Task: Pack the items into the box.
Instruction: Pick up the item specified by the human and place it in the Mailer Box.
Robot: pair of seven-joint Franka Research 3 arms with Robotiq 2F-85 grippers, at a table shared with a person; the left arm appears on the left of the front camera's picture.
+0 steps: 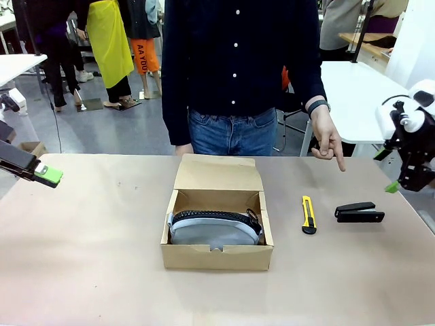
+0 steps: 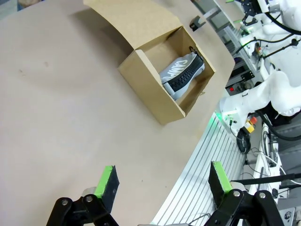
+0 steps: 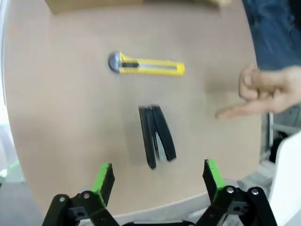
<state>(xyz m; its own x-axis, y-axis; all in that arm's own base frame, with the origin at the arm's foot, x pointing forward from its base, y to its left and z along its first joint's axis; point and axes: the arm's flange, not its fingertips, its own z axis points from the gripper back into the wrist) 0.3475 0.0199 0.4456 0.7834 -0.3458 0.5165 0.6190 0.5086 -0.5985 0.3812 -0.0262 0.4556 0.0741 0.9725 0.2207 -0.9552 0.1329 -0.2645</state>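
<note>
One item of three is packed: the grey pouch (image 1: pixel 214 227) lies inside the open box (image 1: pixel 216 258) mid-table. The black stapler (image 1: pixel 359 213) waits near the table's right edge, ahead of my right gripper (image 3: pixel 158 172). That one and my left gripper (image 2: pixel 162 176) both gape wide, empty.

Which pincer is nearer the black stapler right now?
Right. The right pincer hovers open just right of the stapler, aimed at it; the left pincer hangs open far left, beyond the box.
</note>
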